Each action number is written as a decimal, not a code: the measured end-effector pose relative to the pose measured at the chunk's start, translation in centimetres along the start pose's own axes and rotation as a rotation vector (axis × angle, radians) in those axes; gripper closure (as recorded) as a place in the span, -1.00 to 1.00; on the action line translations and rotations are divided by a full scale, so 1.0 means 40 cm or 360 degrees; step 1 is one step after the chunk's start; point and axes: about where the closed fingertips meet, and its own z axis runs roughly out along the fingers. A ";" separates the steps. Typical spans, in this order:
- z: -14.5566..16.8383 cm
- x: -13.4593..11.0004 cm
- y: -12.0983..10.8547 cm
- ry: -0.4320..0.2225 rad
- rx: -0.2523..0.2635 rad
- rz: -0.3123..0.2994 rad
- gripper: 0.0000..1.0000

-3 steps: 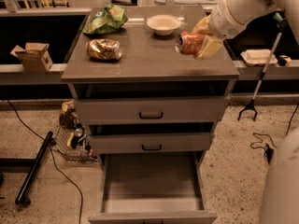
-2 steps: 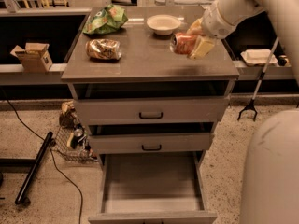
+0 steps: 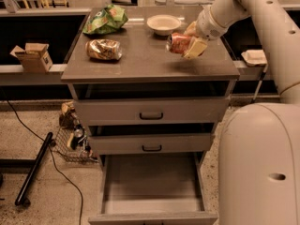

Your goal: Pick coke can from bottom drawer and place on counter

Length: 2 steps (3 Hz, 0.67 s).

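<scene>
Red can in gripper over counter

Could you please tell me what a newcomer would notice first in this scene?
The gripper holds the coke can, tipped on its side, over the right of the counter. Below, the bottom drawer stands pulled open. A green chip bag lies at the counter's back left.

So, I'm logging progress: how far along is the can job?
Done: the bottom drawer stands open with a bare floor, and the coke can is out of it. In hand: the gripper holds the can, tilted, above the counter, on its right side. Left: set it down and let go.
</scene>
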 end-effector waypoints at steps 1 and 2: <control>0.025 0.004 -0.020 -0.0024 0.0000 0.0049 -0.23; 0.040 0.006 -0.032 -0.0035 -0.0001 0.0075 -0.69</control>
